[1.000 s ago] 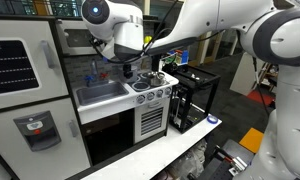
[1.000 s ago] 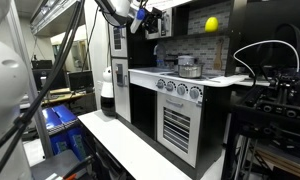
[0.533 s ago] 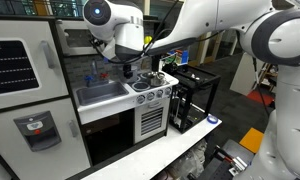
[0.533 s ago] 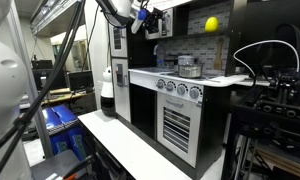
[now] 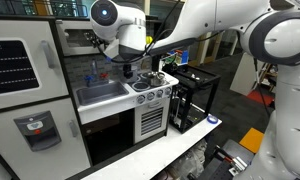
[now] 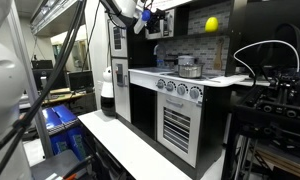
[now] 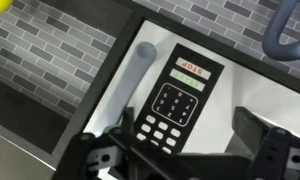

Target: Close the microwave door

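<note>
Only the wrist view shows the keypad [image 7: 177, 103] beyond the spread tool [image 7: 178, 150].

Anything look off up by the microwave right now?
Nothing stands out. In the wrist view the microwave's keypad strip looks intact with its red STOP label, the grey handle runs straight beside it, and the gripper is open. A yellow ball sits by the brick backsplash, away from the gripper.
</note>
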Available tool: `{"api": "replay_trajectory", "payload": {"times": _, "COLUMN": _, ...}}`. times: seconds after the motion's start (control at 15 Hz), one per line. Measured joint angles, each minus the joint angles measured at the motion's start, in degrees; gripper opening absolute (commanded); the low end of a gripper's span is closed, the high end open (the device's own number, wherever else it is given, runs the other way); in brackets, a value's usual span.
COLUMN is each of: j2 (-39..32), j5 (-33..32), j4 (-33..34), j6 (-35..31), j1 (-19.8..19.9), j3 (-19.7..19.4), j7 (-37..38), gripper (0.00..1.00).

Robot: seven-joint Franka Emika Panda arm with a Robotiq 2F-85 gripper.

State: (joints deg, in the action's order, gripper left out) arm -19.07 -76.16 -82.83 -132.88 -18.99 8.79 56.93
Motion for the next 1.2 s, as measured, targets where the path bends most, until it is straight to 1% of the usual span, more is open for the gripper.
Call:
{"api": "replay_trajectory", "payload": {"times": 0.27, "j2": 0.6, "j5": 0.1, "j4": -1.4, "j6": -1.1, "j1": 0.4, "j3": -0.1, "j7": -1.5, "gripper": 1.00}}
{"api": "replay_trajectory", "payload": {"times": 1.2, "j2": 0.5, "j5": 0.1, "j4": -1.4, "j6": -1.1, "j1": 0.1, "j3": 0.0, "j7": -1.4, "gripper": 1.00}}
